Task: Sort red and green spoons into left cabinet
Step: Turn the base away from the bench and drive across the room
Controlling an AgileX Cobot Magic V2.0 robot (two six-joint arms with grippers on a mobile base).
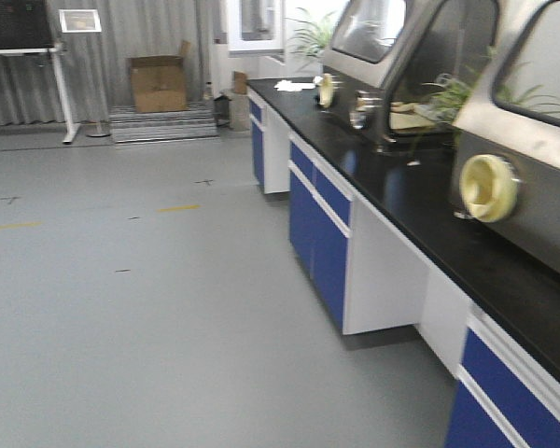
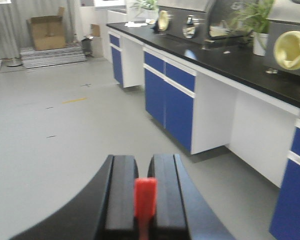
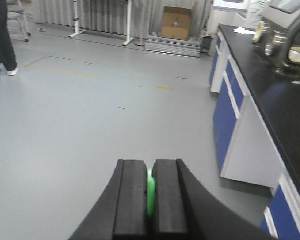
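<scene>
In the left wrist view my left gripper (image 2: 143, 170) is shut on the red spoon (image 2: 145, 197); only a short red stub of it shows between the black fingers. In the right wrist view my right gripper (image 3: 150, 172) is shut on the green spoon (image 3: 150, 192), seen edge-on as a thin green strip between the fingers. Both grippers hang over bare grey floor. The left cabinet with its flat shelves is out of view in all views. Neither gripper shows in the front view.
A long lab bench with a black top (image 1: 420, 187) and blue-and-white cupboards (image 1: 322, 219) runs along the right. Glove boxes with yellow ports (image 1: 490, 187) and plants stand on it. A cardboard box (image 1: 159, 84) sits at the far wall. A person's legs (image 3: 2, 35) stand far left.
</scene>
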